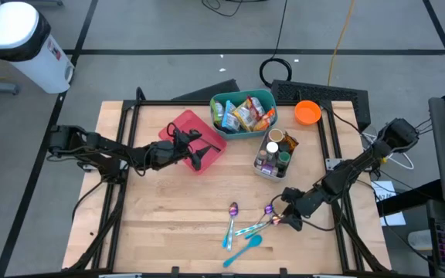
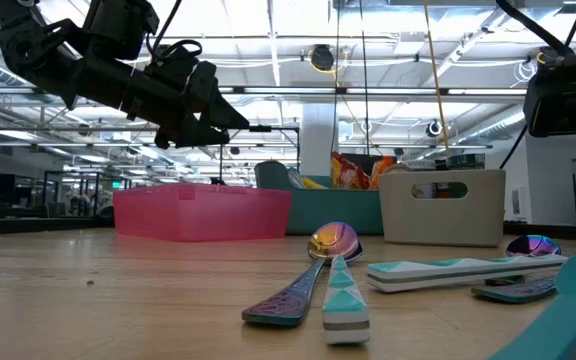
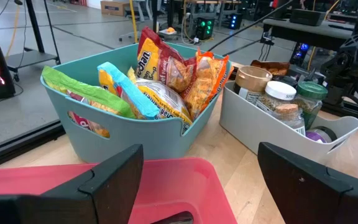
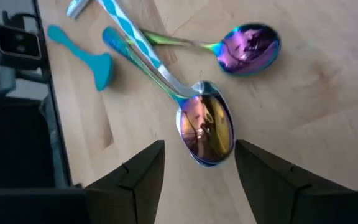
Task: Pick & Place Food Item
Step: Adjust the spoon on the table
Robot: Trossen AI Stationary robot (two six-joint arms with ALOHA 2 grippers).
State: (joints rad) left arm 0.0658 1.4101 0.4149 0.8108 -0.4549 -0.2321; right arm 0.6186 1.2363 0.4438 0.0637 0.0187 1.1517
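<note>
Snack bags [image 3: 166, 74] in teal bin [image 3: 148, 134] — beyond left fingers [image 3: 107, 183], spread over pink bin [image 3: 185, 177].

You are looking at a robotics lab or industrial workshop hall. The low view shows a high ceiling with exposed trusses [image 2: 388, 60] and strip lights. From above, the wooden surface [image 1: 176, 208] stands on grey concrete floor [image 1: 168, 27] with marked lines, loose cables [image 1: 276, 69], and computer gear [image 3: 204, 28] beyond.
</note>
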